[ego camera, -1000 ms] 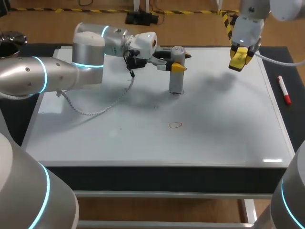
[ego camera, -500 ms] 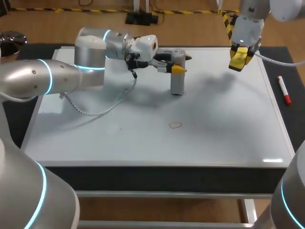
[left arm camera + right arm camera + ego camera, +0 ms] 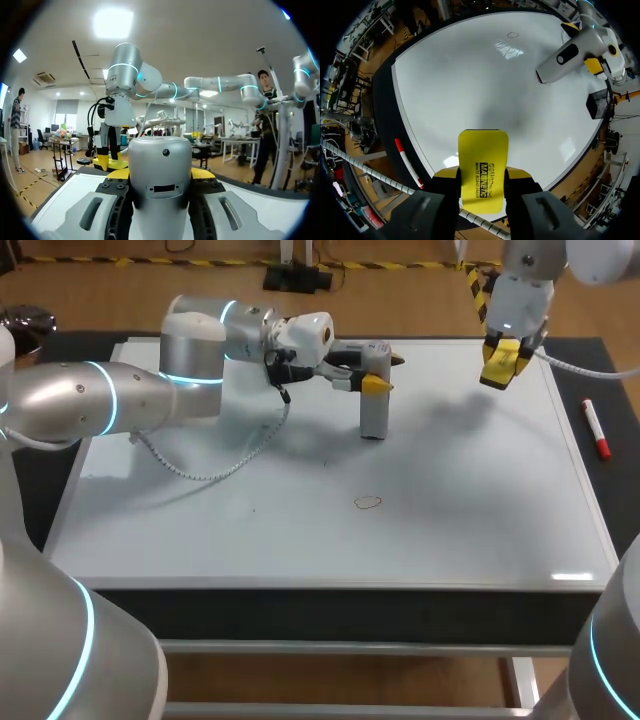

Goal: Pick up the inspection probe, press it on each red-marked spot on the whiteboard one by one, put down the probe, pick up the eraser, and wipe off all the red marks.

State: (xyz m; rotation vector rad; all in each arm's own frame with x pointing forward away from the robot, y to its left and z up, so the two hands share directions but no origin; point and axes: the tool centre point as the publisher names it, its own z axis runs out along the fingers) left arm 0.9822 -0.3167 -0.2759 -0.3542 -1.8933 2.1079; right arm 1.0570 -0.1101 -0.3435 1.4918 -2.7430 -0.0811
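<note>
The left arm (image 3: 120, 405) is edging slightly toward 3 o'clock, taking the probe (image 3: 372, 418) a touch with it; the right hand (image 3: 502, 362) is not shifting.

In the head view, the left hand (image 3: 378, 373) is clenching the probe near its top. The probe is standing upright on the board (image 3: 470, 530), at 12 o'clock from the red mark (image 3: 368, 503). The right hand is gripping the eraser (image 3: 498, 375) above the board's 1 o'clock corner. A marker (image 3: 596, 430) is lying on the worktop (image 3: 615, 390) at 3 o'clock, and a cable (image 3: 200, 472) is drooping over the board.

In the left wrist view, both fingers are pinching the probe, with the right hand hanging ahead.

In the right wrist view, the eraser is sitting between the fingers, with the probe and mark well ahead.

Gripped so high, the probe is likely risking a tilt or skid if dragged while pressed. The cable may be smearing ink, and the arms could be colliding if the eraser descends early.
</note>
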